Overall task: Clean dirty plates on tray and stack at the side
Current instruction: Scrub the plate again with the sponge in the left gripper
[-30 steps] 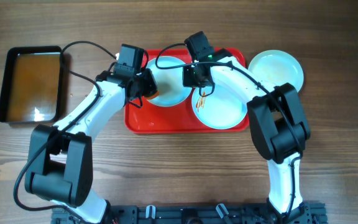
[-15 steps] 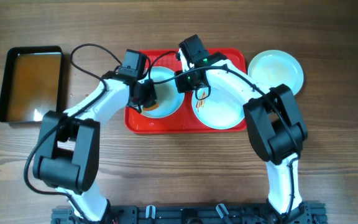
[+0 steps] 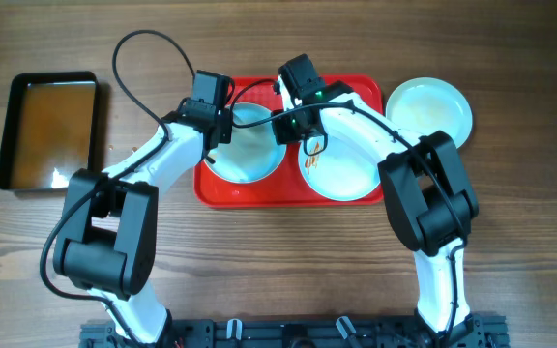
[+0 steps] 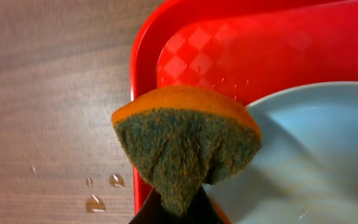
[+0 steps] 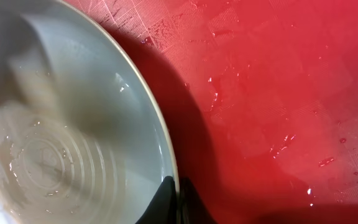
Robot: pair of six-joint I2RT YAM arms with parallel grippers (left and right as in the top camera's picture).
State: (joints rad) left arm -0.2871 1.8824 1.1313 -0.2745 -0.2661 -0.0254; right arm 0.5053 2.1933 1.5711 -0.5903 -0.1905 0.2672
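On the red tray (image 3: 288, 190) lie two pale plates. My left gripper (image 3: 219, 131) is shut on an orange sponge with a dark green scouring face (image 4: 188, 140). The sponge hangs over the left rim of the left plate (image 3: 251, 150), at the tray's raised edge (image 4: 143, 56). My right gripper (image 5: 178, 194) is shut on the right rim of that same plate (image 5: 61, 143), one finger inside and one outside. The plate looks wet and marked with brownish smears. The right plate (image 3: 344, 169) carries orange-brown streaks near its left edge. A third plate (image 3: 431, 111) rests on the table to the right of the tray.
A black tray of brownish liquid (image 3: 51, 130) sits at the far left. Water drops (image 4: 101, 199) lie on the wooden table beside the red tray. Both arms reach in from the front edge, and a black cable loops above the left arm.
My left gripper has carried the sponge from the lower middle of the left plate up to its left rim. The right gripper has kept its hold on the rim.
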